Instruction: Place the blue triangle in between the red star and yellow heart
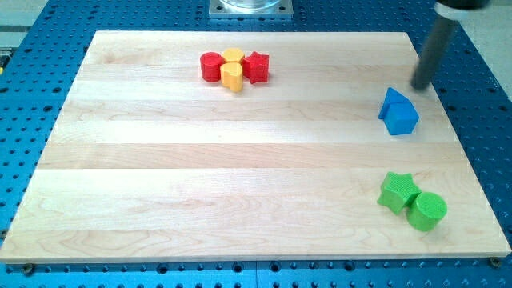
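Two blue blocks touch near the view's right edge: a triangle-like one (391, 102) and a squarer one (403, 119) just below and right of it. The red star (257, 66) sits at the top centre, at the right end of a tight cluster. Two yellow blocks touch it on its left, an upper one (233, 55) and a lower one (232, 77); I cannot tell which is the heart. My tip (422, 86) is on the board just above and right of the blue blocks, a small gap away.
A red cylinder (210, 66) closes the cluster's left end. A green star (398, 192) and a green cylinder (428, 212) touch at the lower right. The wooden board (200, 176) lies on a blue perforated table.
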